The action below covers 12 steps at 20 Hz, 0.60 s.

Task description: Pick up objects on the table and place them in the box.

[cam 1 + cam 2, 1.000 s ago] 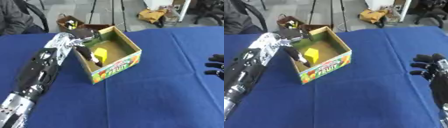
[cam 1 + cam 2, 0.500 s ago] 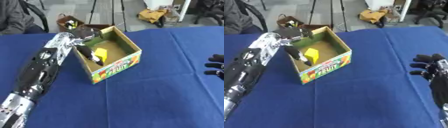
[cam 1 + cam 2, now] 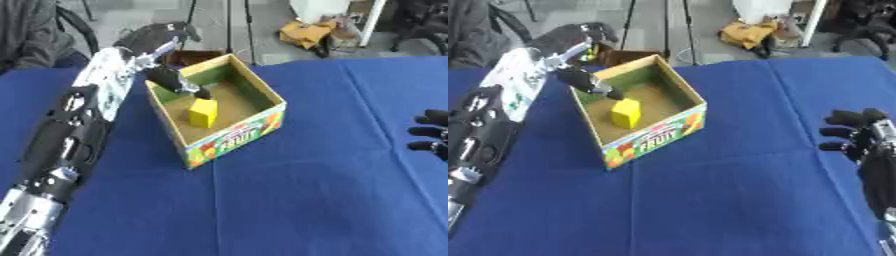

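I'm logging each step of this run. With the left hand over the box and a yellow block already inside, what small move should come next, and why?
Probably lift the left hand up and clear of the box. The yellow block lies on the box floor, apart from the fingers, so nothing shows left to release. The right hand rests idle at the right edge.

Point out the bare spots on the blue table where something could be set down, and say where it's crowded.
Bare cloth lies in front of the box, and between the box and the right robot hand at the right edge. The table looks bare toward the near edge too. It is crowded at the box's far left corner, where the left robot hand reaches in beside the yellow block.
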{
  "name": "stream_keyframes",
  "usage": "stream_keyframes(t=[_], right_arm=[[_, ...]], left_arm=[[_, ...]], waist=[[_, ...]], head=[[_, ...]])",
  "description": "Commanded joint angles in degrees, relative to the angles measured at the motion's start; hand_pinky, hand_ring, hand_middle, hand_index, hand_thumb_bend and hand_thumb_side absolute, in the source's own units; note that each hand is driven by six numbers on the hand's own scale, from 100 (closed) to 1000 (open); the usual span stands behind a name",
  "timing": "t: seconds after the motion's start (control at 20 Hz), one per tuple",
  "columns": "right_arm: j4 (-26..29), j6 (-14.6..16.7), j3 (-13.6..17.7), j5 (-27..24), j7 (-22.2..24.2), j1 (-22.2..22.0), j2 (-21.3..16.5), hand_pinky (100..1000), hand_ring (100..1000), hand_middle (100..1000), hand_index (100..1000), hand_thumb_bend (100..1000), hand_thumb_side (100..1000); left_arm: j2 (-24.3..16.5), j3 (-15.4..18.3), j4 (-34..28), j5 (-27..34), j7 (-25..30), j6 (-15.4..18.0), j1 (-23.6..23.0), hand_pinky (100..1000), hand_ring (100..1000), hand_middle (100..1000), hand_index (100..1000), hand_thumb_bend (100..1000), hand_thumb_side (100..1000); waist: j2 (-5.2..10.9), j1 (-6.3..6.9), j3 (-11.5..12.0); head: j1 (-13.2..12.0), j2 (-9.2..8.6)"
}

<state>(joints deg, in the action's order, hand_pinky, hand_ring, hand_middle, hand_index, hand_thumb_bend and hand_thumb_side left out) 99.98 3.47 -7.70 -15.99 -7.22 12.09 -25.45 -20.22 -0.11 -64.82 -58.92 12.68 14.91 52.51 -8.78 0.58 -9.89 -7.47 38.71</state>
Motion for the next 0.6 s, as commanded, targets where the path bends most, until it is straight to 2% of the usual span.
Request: stream_keyframes(t=[0.05, 0.2, 0.25, 0.35, 0.6], right_arm=[[0.43, 0.17, 0.88, -0.14, -0.25, 0.31, -0.81, 620, 717, 700, 780, 100, 1000], [0.40, 0.21, 0.98, -0.10, -0.35, 0.18, -0.82, 620, 717, 700, 780, 100, 1000], [0.39, 0.22, 1.00, -0.10, -0.37, 0.17, -0.82, 620, 717, 700, 780, 100, 1000], [0.32, 0.24, 1.14, -0.06, -0.48, 0.12, -0.79, 620, 717, 700, 780, 100, 1000], [0.12, 0.30, 1.29, -0.01, -0.65, -0.08, -0.82, 620, 716, 700, 780, 100, 1000]], left_arm=[[-1.08, 3.70, -5.48, 2.98, -2.96, -2.32, -1.10, 847, 874, 860, 867, 1000, 905], [-0.36, 5.78, -9.35, 5.58, -5.56, -4.89, -4.38, 830, 862, 849, 858, 968, 912], [-0.18, 5.78, -10.63, 6.51, -6.49, -5.82, -5.27, 810, 853, 842, 849, 913, 936], [0.72, 7.36, -12.35, 8.32, -8.30, -7.63, -7.72, 785, 836, 827, 838, 859, 973], [1.64, 8.62, -15.62, 12.73, -12.70, -12.03, -14.60, 760, 820, 811, 825, 806, 994]], waist=[[1.08, -0.27, 0.26], [1.16, -0.31, 0.52], [1.14, -0.31, 0.63], [1.06, -0.31, 1.04], [1.13, -0.05, 1.47]], head=[[0.41, -0.48], [0.51, -0.46], [0.60, -0.50], [0.86, -0.64], [1.17, -0.69]])
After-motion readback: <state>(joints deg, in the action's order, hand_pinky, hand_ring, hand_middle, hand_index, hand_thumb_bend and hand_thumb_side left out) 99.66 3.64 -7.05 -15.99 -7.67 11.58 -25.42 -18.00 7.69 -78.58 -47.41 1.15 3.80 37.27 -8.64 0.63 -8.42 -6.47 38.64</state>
